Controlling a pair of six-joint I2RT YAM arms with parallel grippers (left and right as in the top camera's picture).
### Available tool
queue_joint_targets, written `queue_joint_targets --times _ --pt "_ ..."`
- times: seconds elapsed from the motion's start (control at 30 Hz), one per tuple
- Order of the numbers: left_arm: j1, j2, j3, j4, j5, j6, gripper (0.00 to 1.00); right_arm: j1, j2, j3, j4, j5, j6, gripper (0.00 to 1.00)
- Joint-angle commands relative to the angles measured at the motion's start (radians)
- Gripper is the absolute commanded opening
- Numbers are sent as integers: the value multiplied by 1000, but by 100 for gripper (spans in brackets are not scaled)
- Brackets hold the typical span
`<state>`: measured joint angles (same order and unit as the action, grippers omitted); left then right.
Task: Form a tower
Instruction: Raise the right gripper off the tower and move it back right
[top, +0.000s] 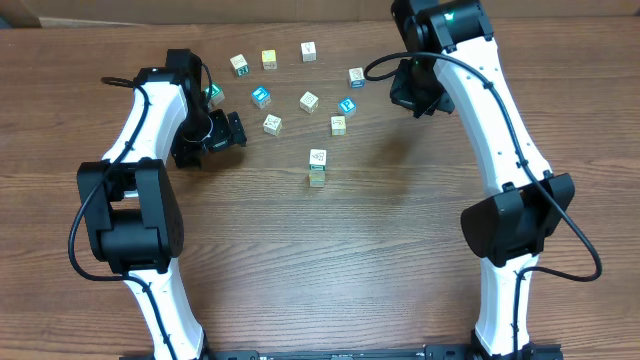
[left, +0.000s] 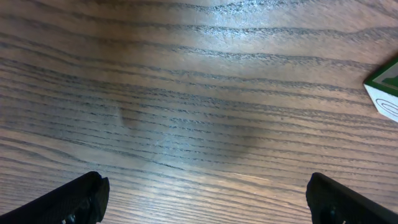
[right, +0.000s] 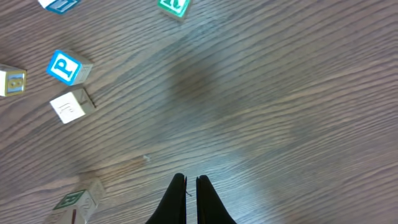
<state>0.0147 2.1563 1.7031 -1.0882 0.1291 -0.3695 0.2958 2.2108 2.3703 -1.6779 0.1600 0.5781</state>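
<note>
Tower (top: 317, 167) stood mid-desk (top: 400, 250), loose cubes (top: 309, 101) scattered behind it, left pincer (top: 232, 130) released and empty beside them, right pincer (right: 191, 186) clenched on nothing, well apart from tower

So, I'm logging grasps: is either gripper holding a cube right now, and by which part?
Nothing is held. The left gripper is open and empty; the right gripper is shut with nothing in it.
</note>
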Motion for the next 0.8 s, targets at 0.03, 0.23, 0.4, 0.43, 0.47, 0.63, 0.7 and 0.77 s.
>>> queue_joint_targets --times 0.03,0.23,0.4,0.43,0.47,0.63,0.7,0.77 --pt "-3 -19 20 2 -10 4 100 -12 -40 24 -2 2 -11 4" --pt "-2 -19 20 2 -10 4 100 -12 -40 19 -15 29 -28 4" --pt "-2 -19 20 1 -10 4 99 -12 -40 -14 -15 29 -42 4" --pt "-2 -19 20 1 -9 4 100 -12 -40 -26 -14 29 -55 4" --pt "-2 -19 20 2 -10 4 100 -12 -40 -42 -11 29 -61 4" --pt "-2 -19 20 1 -10 4 100 -12 -40 -156 38 25 -60 4" --pt "-2 -19 20 1 -9 4 100 -12 -40 -222 82 18 -60 4" --pt "-2 -19 20 2 -10 4 100 -12 -40 -287 122 18 -59 4"
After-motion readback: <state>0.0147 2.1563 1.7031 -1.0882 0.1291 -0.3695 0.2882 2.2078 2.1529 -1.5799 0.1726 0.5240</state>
